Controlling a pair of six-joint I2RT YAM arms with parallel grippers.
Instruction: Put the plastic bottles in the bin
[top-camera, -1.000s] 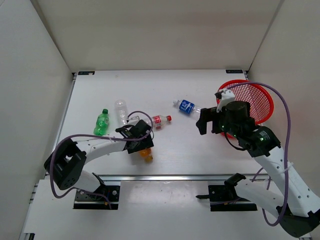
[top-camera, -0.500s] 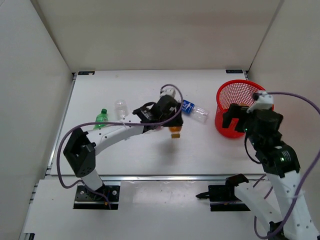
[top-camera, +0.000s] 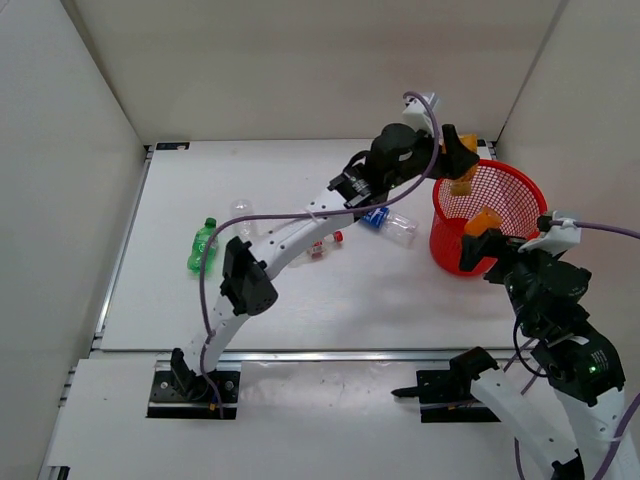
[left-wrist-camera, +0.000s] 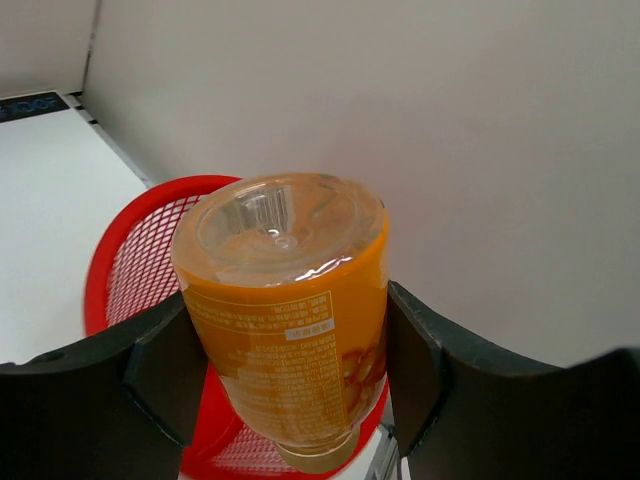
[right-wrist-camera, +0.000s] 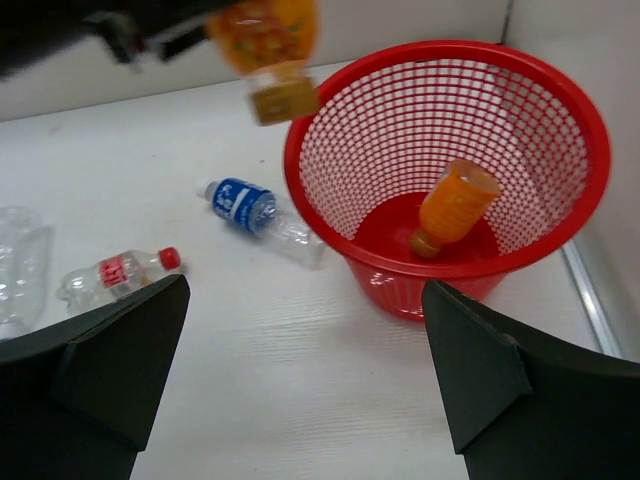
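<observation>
My left gripper (top-camera: 458, 163) is shut on a stubby orange bottle (left-wrist-camera: 285, 310), cap down, held above the far-left rim of the red mesh bin (top-camera: 497, 178). A second orange bottle (right-wrist-camera: 452, 205) leans inside the bin (right-wrist-camera: 305, 190). On the table lie a blue-label bottle (top-camera: 385, 222), a red-label bottle (top-camera: 322, 245), a clear bottle (top-camera: 240, 215) and a green bottle (top-camera: 202, 245). My right gripper (right-wrist-camera: 305, 400) stands open and empty on the near side of the bin, fingers wide apart.
The bin stands at the table's right edge next to the right wall (top-camera: 570, 120). The left arm (top-camera: 300, 235) stretches diagonally over the middle of the table, above the red-label bottle. A metal rail (top-camera: 330, 352) runs along the near edge.
The left gripper closed on the orange bottle near the front of the table and carried it up and right to over the bin. The right arm drew back toward the near right.
</observation>
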